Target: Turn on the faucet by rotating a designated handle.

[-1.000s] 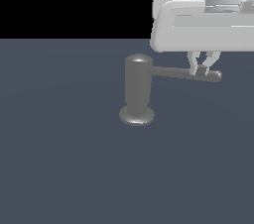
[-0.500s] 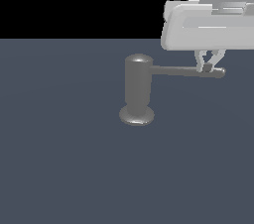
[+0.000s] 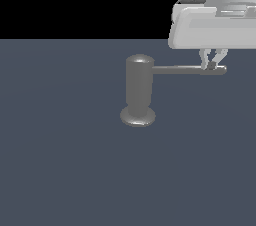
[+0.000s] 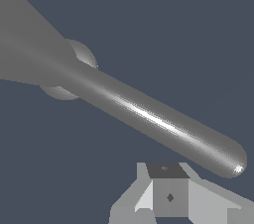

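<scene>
1. Your grey parallel-jaw gripper sits at the tip end of the thin grey rod handle.
2. The matte grey upright cylinder faucet blocks passage along the rod toward the exterior view's left.
3. The dark grey-blue floor around the base gives you open room.

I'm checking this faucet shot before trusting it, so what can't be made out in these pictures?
- Exterior view: most of the arm is cut off by the frame's top and right edges.
- Exterior view: whether the pincer touches the handle is too small to tell.
- Wrist view: the faucet body is cropped; only one finger shows, so pincer opening is unclear.
</scene>
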You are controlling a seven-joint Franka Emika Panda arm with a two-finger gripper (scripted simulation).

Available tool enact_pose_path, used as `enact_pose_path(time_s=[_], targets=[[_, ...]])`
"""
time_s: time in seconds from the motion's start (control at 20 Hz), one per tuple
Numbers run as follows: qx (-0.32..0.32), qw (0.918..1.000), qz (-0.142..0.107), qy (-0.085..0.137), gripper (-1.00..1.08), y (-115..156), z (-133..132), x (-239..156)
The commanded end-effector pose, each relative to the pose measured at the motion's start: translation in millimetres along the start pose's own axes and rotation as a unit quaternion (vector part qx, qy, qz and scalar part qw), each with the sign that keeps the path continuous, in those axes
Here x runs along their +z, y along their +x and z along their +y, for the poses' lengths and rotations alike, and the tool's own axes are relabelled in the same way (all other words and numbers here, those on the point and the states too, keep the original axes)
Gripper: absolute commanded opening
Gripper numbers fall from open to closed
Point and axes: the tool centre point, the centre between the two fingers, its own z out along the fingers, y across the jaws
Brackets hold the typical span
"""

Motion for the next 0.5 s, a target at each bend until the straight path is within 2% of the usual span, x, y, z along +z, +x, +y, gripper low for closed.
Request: enact_pose_path(time_s=[0.0, 0.45], targets=[[-0.003, 1.0, -0.005, 0.001, -1.0, 7, 2, 6], [0.0, 1.0, -0.008, 0.001, -1.0, 28, 21, 10]])
